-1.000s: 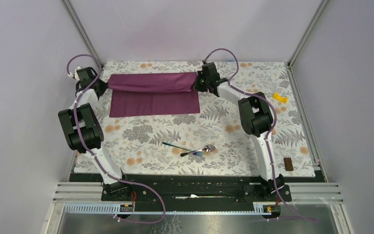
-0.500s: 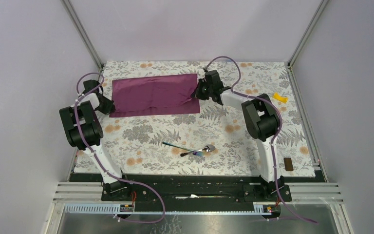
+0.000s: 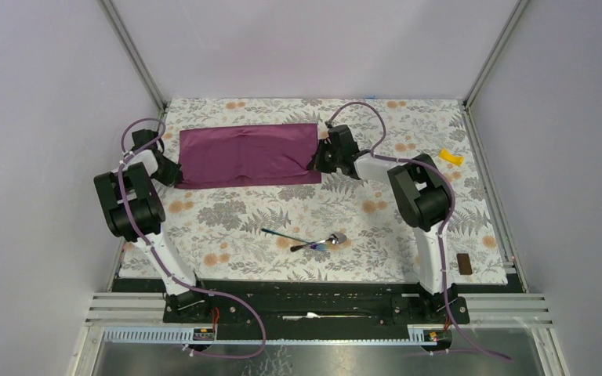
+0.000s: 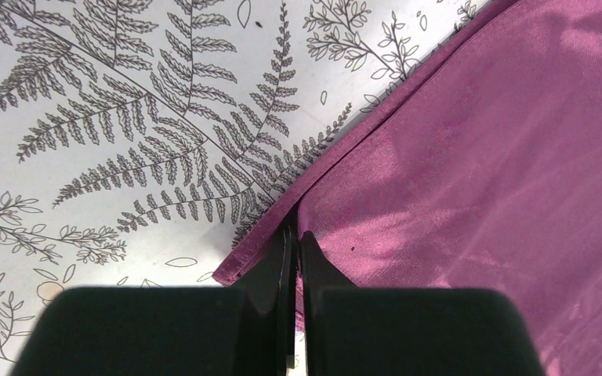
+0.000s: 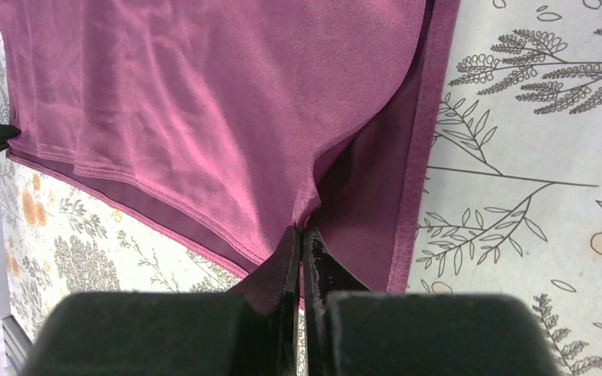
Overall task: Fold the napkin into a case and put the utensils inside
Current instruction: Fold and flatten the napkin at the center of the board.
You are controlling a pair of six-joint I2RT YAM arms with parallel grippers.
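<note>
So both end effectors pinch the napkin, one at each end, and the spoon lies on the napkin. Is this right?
Not quite. The spoon lies not on the napkin but on the tablecloth, well apart from it; the top view shows this. The rest holds: the left end effector and the right end effector each pinch one end of the napkin.

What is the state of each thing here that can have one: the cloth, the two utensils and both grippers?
napkin: folded in two, lying flat on the tablecloth, held at both near corners.
left gripper: shut on the napkin's corner.
right gripper: shut on the napkin's top layer.
spoon: lying loose, outside the napkin.
bluish utensil: lying loose beside the spoon, outside the napkin.
</note>
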